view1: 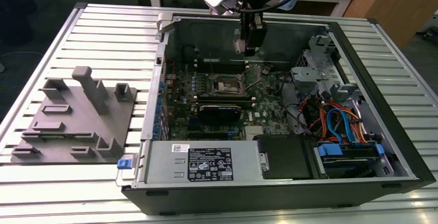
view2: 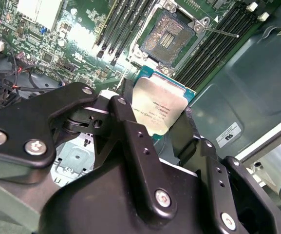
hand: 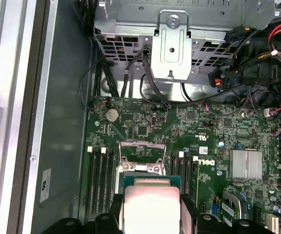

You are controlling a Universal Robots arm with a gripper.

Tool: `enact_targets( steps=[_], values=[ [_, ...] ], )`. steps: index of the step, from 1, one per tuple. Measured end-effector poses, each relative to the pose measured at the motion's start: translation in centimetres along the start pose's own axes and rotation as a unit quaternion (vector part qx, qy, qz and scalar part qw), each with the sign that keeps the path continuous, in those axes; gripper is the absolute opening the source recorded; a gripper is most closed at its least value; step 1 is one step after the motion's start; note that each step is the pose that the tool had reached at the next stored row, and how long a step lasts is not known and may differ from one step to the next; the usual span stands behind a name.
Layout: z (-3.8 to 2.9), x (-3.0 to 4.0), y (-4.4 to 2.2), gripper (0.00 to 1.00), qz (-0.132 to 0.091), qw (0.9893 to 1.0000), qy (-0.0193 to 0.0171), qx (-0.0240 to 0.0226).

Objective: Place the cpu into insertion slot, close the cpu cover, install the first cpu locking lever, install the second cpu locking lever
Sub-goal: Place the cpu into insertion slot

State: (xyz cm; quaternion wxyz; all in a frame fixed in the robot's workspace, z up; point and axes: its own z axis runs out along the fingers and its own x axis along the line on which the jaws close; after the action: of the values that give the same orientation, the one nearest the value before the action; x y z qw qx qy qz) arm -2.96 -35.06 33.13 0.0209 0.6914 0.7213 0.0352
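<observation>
**Clearances.** The gripper [view1: 247, 47] hangs inside the open computer case [view1: 383, 131], apart from its walls, with free room all round the fingers. The insertion slot [view2: 167, 36] lies on the board beyond the gripper's tips and is not touched. Rows of memory slots [hand: 99, 170] flank it on both sides. A locking lever [view2: 220, 33] juts out sideways from the slot's frame.

**Gripper.** Black jointed metal with bolt heads. The fingers [view2: 125, 105] are closed part-way onto two opposite edges of the cpu [view2: 162, 105], which they hold off the board.

**Cpu.** A thin flat square with a dull silver-grey lid on a green base with a narrow teal rim. Being square, it has no long axis. Its lid faces back up along the gripper in both wrist views. One free edge points towards the slot.

**Insertion slot.** A dark square recess whose fine, grainy contact field lies exposed, ringed by bright metal and set in a green circuit board.

**Cpu cover.** The cpu cover [hand: 141, 152] is a thin silvery windowed frame just past the cpu's far edge. It is probably swung up off the slot.

**Other.** The case stands on a ribbed pale metal surface [view1: 102, 34]. A grey moulded fixture tray [view1: 68, 126] sits well off to the side of the gripper.
</observation>
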Motion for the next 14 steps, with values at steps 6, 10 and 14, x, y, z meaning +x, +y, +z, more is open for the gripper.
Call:
enact_targets(
  steps=[6,10,14],
  values=[
    [0.0,0.0,0.0,0.54,0.001,0.9997,0.0002,0.0243],
    [-0.01,0.0,0.0,0.54,0.001,0.9993,0.0003,0.0386],
    [0.0,0.0,0.0,0.54,0.001,0.9992,0.0005,0.0398]
  ],
)
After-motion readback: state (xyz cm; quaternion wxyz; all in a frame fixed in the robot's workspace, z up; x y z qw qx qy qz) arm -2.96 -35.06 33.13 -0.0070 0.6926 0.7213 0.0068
